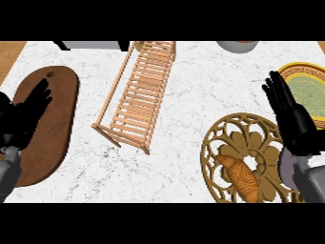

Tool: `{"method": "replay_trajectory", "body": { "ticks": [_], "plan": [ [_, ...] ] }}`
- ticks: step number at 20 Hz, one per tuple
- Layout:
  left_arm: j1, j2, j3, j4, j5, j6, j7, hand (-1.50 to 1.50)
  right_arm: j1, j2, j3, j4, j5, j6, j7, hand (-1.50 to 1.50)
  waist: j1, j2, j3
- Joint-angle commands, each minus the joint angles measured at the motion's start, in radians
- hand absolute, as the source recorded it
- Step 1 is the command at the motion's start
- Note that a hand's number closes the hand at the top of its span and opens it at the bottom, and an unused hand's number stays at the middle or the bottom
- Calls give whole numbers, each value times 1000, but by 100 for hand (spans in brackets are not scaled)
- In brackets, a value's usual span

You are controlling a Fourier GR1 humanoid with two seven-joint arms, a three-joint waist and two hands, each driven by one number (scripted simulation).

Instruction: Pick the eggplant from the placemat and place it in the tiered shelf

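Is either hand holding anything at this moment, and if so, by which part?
Nothing is held. The left hand and right hand are both open with straight fingers; the eggplant lies untouched on the placemat.

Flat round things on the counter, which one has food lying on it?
The gold openwork placemat at lower right, with an orange-brown vegetable lying on it. The green plate with the gold rim shows nothing on it.

Left hand (15, 117): open, fingers straight, pointing up, on grey forearm at lower left. Right hand (296, 116): open, fingers straight, upright, opposite side.
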Motion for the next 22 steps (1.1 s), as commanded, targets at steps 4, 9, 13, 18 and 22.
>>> {"method": "replay_trajectory", "body": {
  "ticks": [4,9,13,18,22],
  "plan": [
    [64,-25,-61,-28,-40,-27,-62,0,188,-215,-115,248,-89,21,329,-150,-47,-3,-8],
    [90,-77,-124,-50,-55,-42,-94,0,331,-348,-100,508,-63,10,595,150,-34,13,-7],
    [146,-114,-170,-20,-86,-49,-149,0,249,-292,-239,495,-279,66,700,-150,-23,-12,-4],
    [167,-126,-144,5,-102,-74,-210,0,175,-399,-298,425,-347,277,776,-150,-17,-18,-4],
    [185,-128,-160,-33,-115,-67,-171,0,24,-445,-292,485,-401,409,936,-150,0,-15,-3]
  ]
}}
